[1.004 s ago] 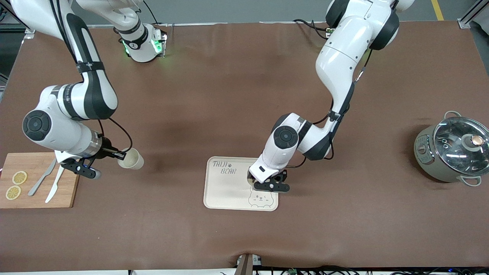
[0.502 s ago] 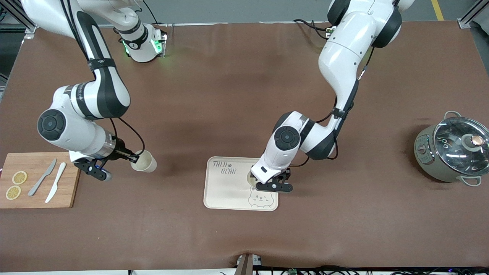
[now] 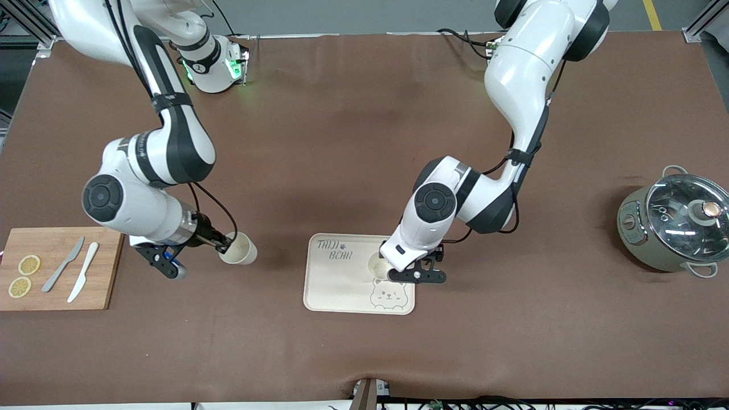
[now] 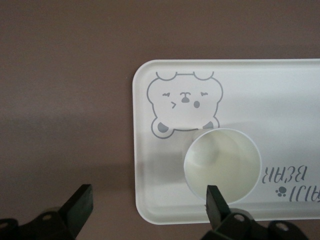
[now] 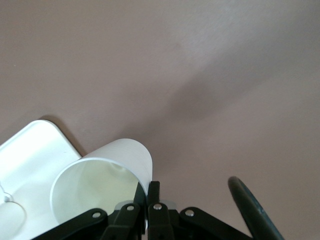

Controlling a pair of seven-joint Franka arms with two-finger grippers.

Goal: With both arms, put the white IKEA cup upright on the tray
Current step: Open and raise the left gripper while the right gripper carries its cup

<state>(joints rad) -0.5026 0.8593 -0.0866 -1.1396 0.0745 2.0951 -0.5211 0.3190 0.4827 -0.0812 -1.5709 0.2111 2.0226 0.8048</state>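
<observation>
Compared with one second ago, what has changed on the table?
The right gripper, shut on a white cup, carried it toward the tray. The left gripper opened wider, leaving the second cup upright on the tray. Cutting board and pot stayed.

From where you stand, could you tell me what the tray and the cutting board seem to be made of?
The tray looks like smooth cream-white plastic or melamine with a matte finish: rounded moulded corners, a printed bear face and lettering; I cannot tell which. The cutting board looks like unfinished light wood, warm tan with faint grain lines, though bamboo is possible.
</observation>
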